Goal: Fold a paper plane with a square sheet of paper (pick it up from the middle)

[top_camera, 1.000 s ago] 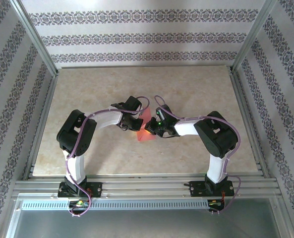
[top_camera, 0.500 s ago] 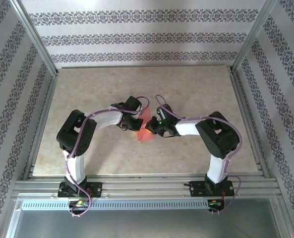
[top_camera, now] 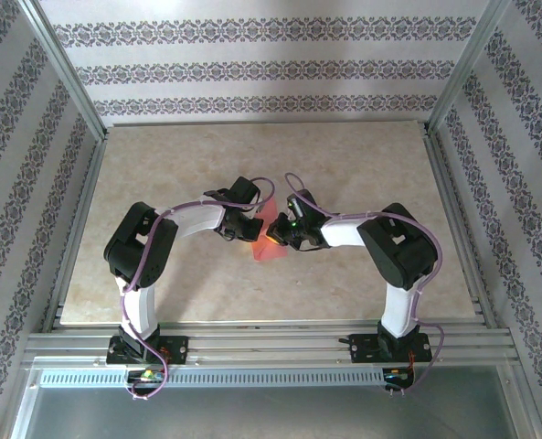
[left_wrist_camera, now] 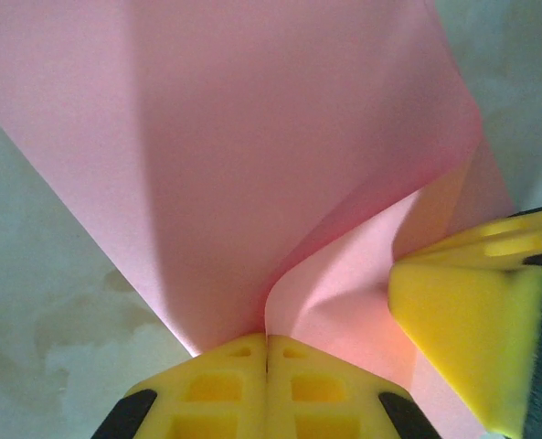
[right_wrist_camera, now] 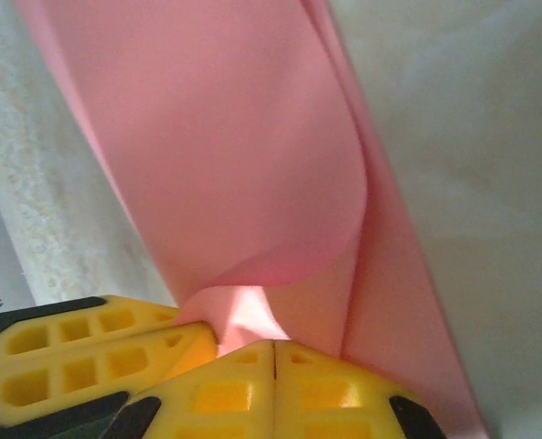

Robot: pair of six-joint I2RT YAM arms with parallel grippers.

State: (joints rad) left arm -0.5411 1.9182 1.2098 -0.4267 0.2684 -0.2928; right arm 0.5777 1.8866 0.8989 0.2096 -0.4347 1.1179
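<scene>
Your left gripper (left_wrist_camera: 267,352) is pinched tight on the sheet of paper (left_wrist_camera: 252,137), and your right gripper (right_wrist_camera: 273,357) is clamped on it just beside. The sheet bows between them at the middle of the table (top_camera: 161,174). You're early, I judge: soft bends, no crisp crease, and nearly all the folding is left.

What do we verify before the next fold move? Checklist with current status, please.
1. Left gripper shut on the square sheet of paper: ok.
2. Right gripper shut on the same sheet: ok.
3. Clearance between the two grippers: cannot tell, they sit very close.
4. Sharp crease formed: not ok, the sheet bows in soft curves.
5. Sheet clear of the table: cannot tell.
</scene>
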